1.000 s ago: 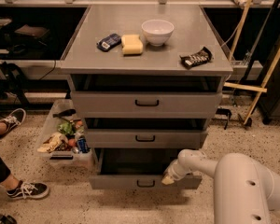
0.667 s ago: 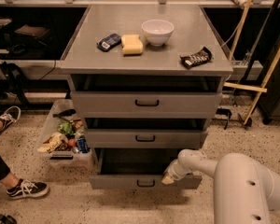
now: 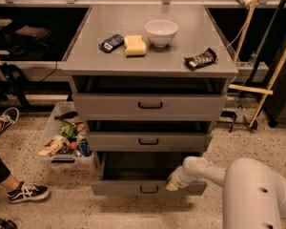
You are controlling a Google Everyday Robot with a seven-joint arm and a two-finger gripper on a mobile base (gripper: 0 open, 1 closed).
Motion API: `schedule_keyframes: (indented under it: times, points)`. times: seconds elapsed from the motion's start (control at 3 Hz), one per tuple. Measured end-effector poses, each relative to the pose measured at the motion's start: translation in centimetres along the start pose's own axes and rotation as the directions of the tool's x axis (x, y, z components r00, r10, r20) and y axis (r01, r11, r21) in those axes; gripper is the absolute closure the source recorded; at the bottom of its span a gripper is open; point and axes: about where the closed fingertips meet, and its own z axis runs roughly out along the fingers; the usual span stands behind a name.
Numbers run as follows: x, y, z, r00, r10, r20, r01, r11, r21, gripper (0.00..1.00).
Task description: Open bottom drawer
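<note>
Presently, the bottom drawer (image 3: 119,188) stands pulled out at the foot of the cabinet (image 3: 133,63), front toward the camera, long axis left-right. My gripper (image 3: 173,185) sits at its front edge, right of the handle (image 3: 149,189); open or closed, I cannot tell.

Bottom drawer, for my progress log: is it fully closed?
No, the bottom drawer juts out past the middle drawer above it, its inside exposed; the tool sits at the right of its front panel.

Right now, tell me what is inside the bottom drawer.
Inside the bottom drawer, the exposed part looks dark and bare; no item shows. Its back is hidden under the middle drawer, and the gripper at the front rim, right of the handle, covers a corner.
</note>
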Motion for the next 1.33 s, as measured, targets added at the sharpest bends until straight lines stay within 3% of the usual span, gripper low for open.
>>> schedule_keyframes:
  times: [0.33, 1.33]
  points:
    - [0.9, 1.6, 0.2, 1.000, -0.007, 0.000, 0.007, 1.0000, -0.003, 1.00]
    - [1.5, 3.2, -0.4, 1.000, -0.006, 0.002, 0.006, 1.0000, -0.004, 1.00]
